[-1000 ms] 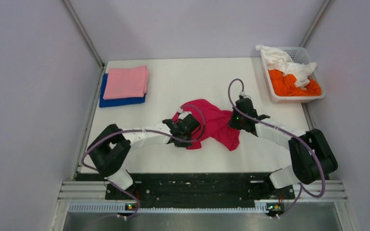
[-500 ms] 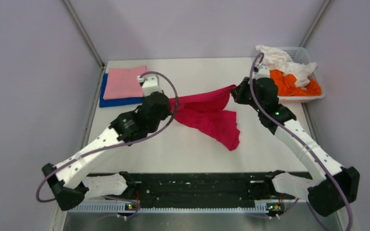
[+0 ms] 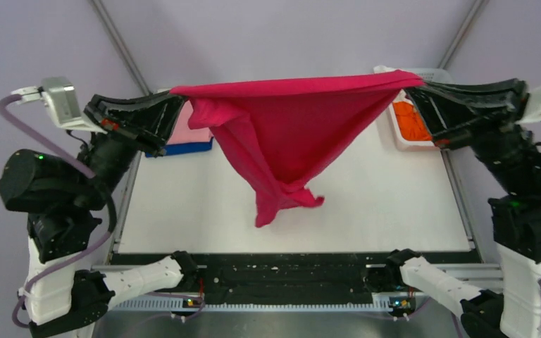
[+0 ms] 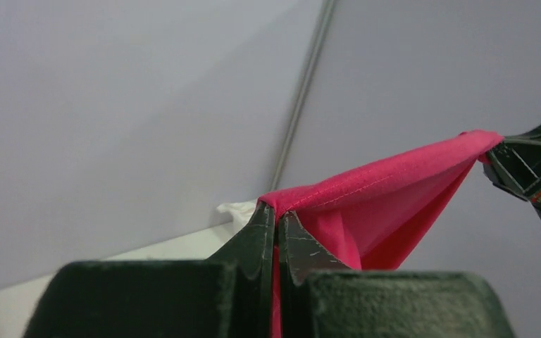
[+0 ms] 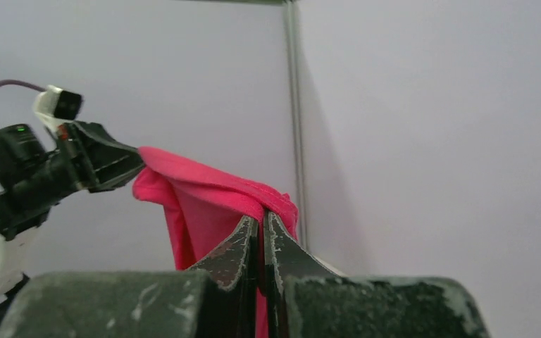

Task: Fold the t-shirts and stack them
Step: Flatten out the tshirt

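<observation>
The magenta-red t-shirt (image 3: 289,134) hangs in the air, stretched taut between both grippers high above the table. My left gripper (image 3: 176,95) is shut on its left corner, with cloth pinched between the jaws (image 4: 277,211). On the opposite corner my right gripper (image 3: 412,81) is shut too, the hem wrapped over its tips (image 5: 260,217). The shirt's lower part sags to a point (image 3: 275,204) over the table's middle. A folded light pink t-shirt (image 3: 182,134) lies on a folded royal blue one (image 3: 190,148) at the back left, mostly hidden. Only a sliver of the orange t-shirt (image 3: 408,120) shows in the basket; the white t-shirt is mostly hidden.
The white slotted basket (image 3: 423,143) stands at the back right, partly behind the right arm. The white table top (image 3: 366,204) lies below the hanging cloth. Grey walls close in the left, right and back.
Both arms have risen and spread apart, lifting the magenta-red shirt off the table and pulling it taut. The right gripper closed on its corner during the last second.
</observation>
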### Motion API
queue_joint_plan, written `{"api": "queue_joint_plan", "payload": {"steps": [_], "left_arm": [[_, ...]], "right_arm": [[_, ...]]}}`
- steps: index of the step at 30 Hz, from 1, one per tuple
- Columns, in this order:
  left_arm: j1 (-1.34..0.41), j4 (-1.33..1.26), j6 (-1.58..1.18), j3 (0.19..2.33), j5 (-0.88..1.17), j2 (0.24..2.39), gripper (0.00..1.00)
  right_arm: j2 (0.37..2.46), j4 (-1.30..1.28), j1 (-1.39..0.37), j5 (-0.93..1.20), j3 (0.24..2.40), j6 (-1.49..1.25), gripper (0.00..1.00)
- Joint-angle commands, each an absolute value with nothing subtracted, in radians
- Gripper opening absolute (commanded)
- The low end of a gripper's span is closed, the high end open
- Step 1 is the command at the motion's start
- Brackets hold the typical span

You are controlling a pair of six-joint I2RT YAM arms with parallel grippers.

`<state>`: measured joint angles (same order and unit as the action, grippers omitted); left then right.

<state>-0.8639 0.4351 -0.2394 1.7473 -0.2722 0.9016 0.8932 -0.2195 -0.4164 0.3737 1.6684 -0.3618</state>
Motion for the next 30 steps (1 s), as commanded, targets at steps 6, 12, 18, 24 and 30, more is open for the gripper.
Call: {"api": "queue_joint_plan", "payload": {"steps": [6,12,18,24,30], "left_arm": [[-0.862,0.453,-0.150,1.911,0.018,0.919,0.00],[-0.861,0.442,-0.128,1.905,-0.101,0.948,0.00],[-0.861,0.348,-0.059,1.797,-0.537,1.082,0.00],[-0.596,0.358,-0.226,1.724,-0.603,1.410,0.00],[-0.418,0.371,-0.286,1.909,-0.481,1.891,0.34]], "right_arm": [[0.951,-0.292,-0.416,0.546,1.970,-0.318,0.00],[0.959,-0.336,-0.417,0.402,1.957,-0.226,0.00],[0.985,-0.321,-0.416,0.029,1.766,-0.071,0.00],[1.186,-0.140,-0.397,-0.369,1.483,0.039,0.00],[1.667,0.032,-0.261,-0.196,1.485,-0.136,0.02]]}}
